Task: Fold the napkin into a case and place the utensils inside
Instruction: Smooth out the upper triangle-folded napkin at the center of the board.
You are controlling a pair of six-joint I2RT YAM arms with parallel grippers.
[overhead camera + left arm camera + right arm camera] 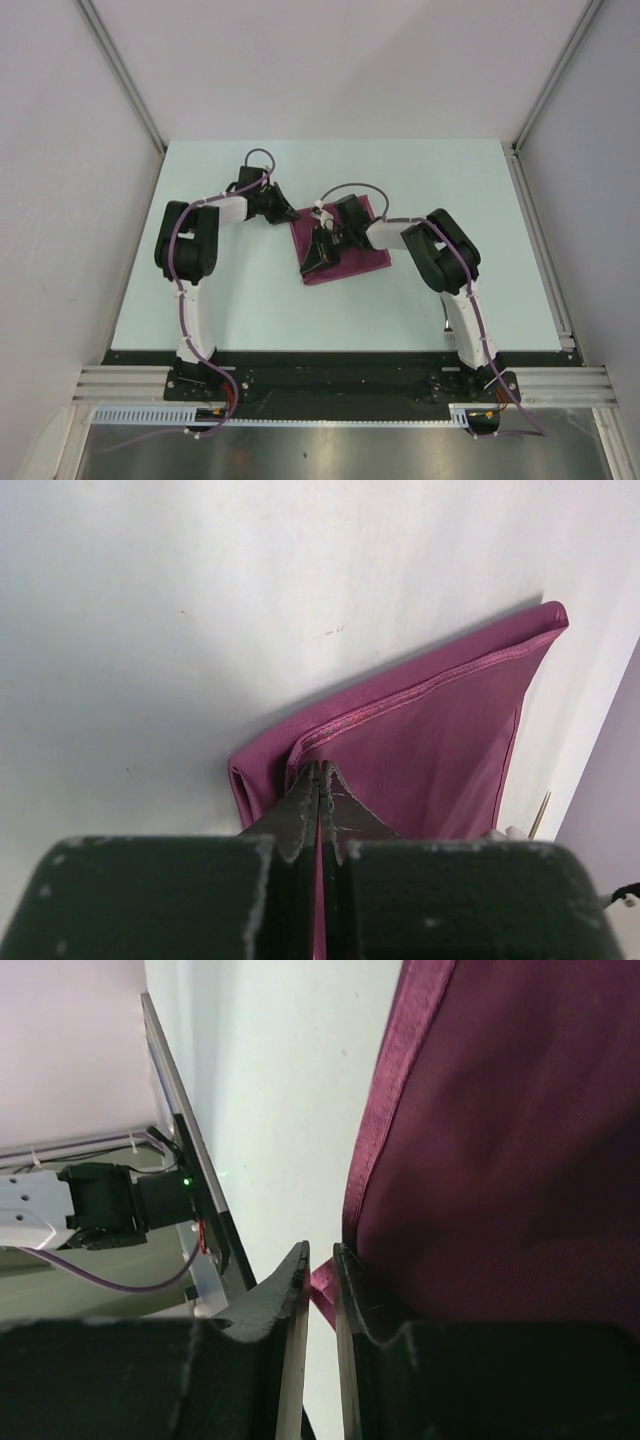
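Well, from above, the napkin [345, 255] lies folded mid-table [250, 300], a pale mint top with white walls [300, 70] around it. Left wrist: the left gripper [320, 778] is pinched tight on its hem. Right wrist: the right gripper [320, 1255] stands narrow, a cloth edge between the jaws.

The napkin [420, 730] is plum-magenta woven cloth — matt and soft, with a stitched hem along its edge and fine creases. The surface [150, 630] under it looks smooth, pale and faintly satin. The left fingers [292, 825] and right fingers [272, 1305] look like matt black plastic, scuffed pale at the edges. Along the bottom of the top view lies a brushed metal sheet [350, 455] — dull grey sheen.
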